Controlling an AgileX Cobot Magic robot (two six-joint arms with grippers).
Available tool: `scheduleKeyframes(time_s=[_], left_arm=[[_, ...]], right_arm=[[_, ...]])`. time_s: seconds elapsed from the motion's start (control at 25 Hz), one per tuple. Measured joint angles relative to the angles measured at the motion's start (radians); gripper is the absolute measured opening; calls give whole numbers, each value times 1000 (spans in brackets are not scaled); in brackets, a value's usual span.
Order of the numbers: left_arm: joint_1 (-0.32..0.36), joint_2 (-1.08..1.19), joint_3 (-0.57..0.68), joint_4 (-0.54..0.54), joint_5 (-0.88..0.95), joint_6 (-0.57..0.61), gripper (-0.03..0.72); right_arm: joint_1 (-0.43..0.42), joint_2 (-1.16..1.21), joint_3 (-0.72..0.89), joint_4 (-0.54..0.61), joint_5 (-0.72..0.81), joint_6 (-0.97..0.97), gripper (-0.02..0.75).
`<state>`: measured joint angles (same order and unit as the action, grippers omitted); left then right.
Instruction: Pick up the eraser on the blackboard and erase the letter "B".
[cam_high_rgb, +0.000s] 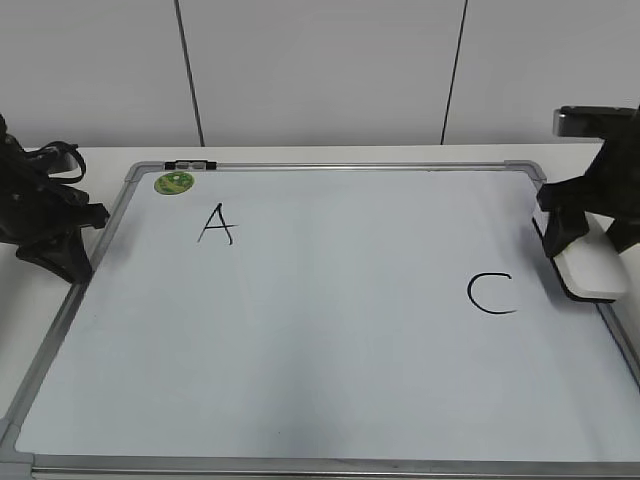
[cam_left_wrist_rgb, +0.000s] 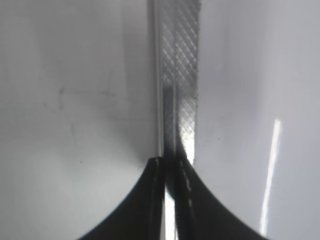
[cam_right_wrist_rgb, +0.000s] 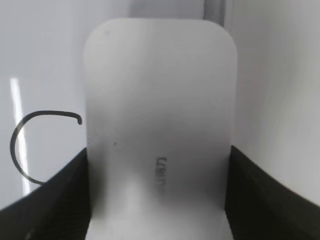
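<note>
The blackboard (cam_high_rgb: 330, 340) is a pale whiteboard with a silver frame lying flat on the table. No letter "B" shows on it; only a black "A" (cam_high_rgb: 216, 224) and a black "C" (cam_high_rgb: 492, 294) are there. My right gripper (cam_high_rgb: 585, 245) is shut on the white eraser (cam_high_rgb: 595, 275) at the board's right edge, just right of the "C". In the right wrist view the eraser (cam_right_wrist_rgb: 160, 100) sits between the two jaws (cam_right_wrist_rgb: 157, 170), with the "C" (cam_right_wrist_rgb: 30, 150) to its left. My left gripper (cam_high_rgb: 68, 262) is shut and empty over the board's left frame (cam_left_wrist_rgb: 180, 75).
A small round green magnet (cam_high_rgb: 173, 182) sits at the board's far left corner, beside a black clip (cam_high_rgb: 190, 163) on the frame. A white wall stands behind the table. White table shows left and right of the board.
</note>
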<state>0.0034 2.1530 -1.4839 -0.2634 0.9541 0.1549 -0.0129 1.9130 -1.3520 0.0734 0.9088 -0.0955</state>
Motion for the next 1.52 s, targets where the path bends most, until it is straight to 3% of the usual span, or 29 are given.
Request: scheduleKeyframes(time_s=[0.72,1.0,1.52], left_arm=[[0,0,0,0,2,0,10],[0,0,0,-2,2,0,10],[0,0,0,-2,2,0,20]], right_arm=[[0,91,2,16,-77,-8,573],[0,101,0,23,-77,-9,620],[0,19,-246,8,165,-17,623]])
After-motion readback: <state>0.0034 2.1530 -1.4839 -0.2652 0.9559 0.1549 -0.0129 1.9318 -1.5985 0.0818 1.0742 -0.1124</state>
